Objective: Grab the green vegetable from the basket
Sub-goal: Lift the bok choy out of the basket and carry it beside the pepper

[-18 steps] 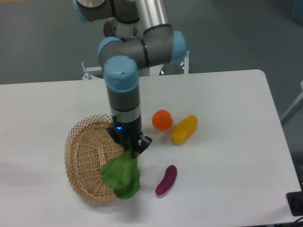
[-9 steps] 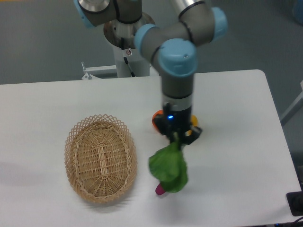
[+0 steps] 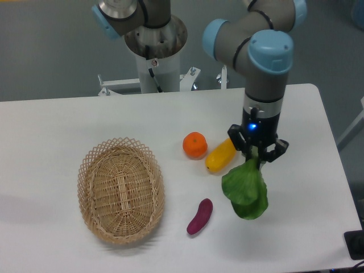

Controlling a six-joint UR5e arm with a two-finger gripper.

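Note:
The green vegetable (image 3: 245,189), a leafy bok choy, hangs in the air over the right half of the table, leaves drooping down. My gripper (image 3: 257,157) is shut on its stalk end, pointing down at a slight tilt. The tan wicker basket (image 3: 91,170) lies on the left of the table with nothing inside it, well apart from the gripper.
An orange (image 3: 195,144) and a yellow fruit (image 3: 220,155) lie just left of the gripper. A small purple eggplant piece (image 3: 200,216) rests below them, left of the hanging leaves. The table's right edge is close by.
The arm has carried the green vegetable from above the basket's right rim rightward across the table, past the orange and yellow fruit. The basket stayed where it was.

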